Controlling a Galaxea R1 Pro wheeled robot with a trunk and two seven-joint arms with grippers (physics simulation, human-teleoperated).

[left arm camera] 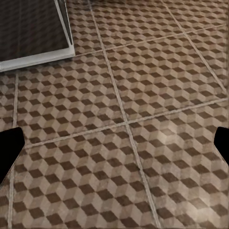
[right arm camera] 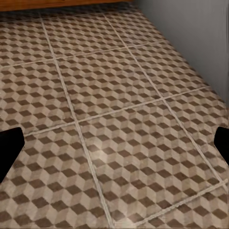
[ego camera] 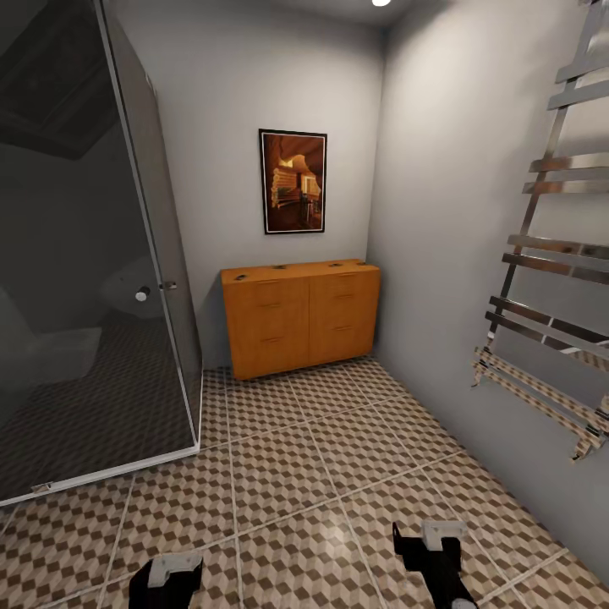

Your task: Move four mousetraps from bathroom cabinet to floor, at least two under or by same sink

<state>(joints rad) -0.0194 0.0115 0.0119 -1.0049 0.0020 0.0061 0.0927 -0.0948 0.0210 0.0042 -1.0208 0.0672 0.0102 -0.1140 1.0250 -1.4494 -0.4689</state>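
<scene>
The orange-brown cabinet stands against the far wall, its drawers closed. Several small dark mousetraps lie spread along its top, too small to make out in detail. The cube-patterned bathroom floor stretches from the cabinet to me. My left gripper and right gripper hang low over the tiles at the near edge, far from the cabinet. Both are open and hold nothing; in the wrist views, the left gripper and right gripper have their black fingertips wide apart over bare tiles. The sink is out of view.
A dark glass shower enclosure fills the left side, its white base rail close to my left arm. A chrome towel rail juts from the grey right wall. A framed picture hangs above the cabinet.
</scene>
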